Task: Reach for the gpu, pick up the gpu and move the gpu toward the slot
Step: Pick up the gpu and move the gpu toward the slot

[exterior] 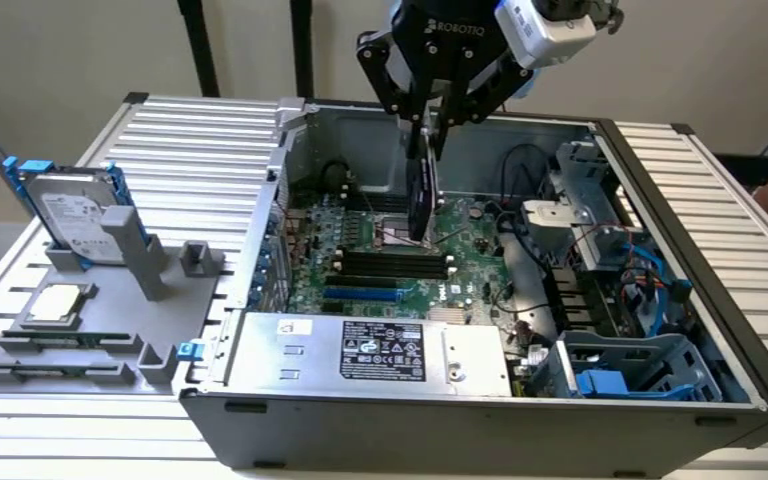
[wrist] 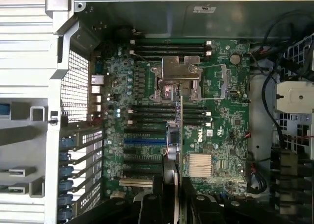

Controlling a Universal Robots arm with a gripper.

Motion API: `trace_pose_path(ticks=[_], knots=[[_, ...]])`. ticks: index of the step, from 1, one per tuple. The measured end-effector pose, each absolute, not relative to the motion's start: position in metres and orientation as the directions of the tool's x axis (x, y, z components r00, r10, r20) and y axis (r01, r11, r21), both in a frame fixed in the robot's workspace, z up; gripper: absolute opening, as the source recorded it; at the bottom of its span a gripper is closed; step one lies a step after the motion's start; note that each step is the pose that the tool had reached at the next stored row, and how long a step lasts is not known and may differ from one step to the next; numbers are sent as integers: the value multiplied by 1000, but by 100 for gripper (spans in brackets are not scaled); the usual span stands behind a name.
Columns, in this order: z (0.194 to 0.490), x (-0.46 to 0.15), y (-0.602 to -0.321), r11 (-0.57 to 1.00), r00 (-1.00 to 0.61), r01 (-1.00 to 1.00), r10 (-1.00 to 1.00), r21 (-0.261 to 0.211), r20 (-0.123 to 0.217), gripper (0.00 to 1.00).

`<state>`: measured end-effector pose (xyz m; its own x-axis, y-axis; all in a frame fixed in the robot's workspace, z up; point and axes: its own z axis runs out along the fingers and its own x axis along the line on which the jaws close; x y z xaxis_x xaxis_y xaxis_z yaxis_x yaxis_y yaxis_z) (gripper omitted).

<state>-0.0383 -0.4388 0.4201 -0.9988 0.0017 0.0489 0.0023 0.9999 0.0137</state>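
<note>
We look first at the open computer case [exterior: 704, 330], lying on its side on a ribbed metal table [exterior: 184, 140], with the green motherboard [exterior: 398, 260] exposed inside. In the exterior view the gripper [exterior: 427, 122] hangs above the case's middle, its jaws closed on the top edge of the gpu [exterior: 420, 195] — the card hangs on edge, its lower end just above the motherboard. To the exterior view's left we see a grey fixture [exterior: 157, 300] holding a hard drive [exterior: 80, 215] with blue rails and a small processor chip [exterior: 57, 303]. The wrist view gives us what the other cannot: the gpu [wrist: 179, 131] edge-on as a thin line, and beyond it the silver processor socket [wrist: 176, 78] and the blue slot [wrist: 144, 141] among black ones.
</note>
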Motion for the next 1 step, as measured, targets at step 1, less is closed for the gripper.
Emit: trace_pose_path(ticks=[1], knots=[[420,-38,-439,1000,-999,2,2,14,49,26]])
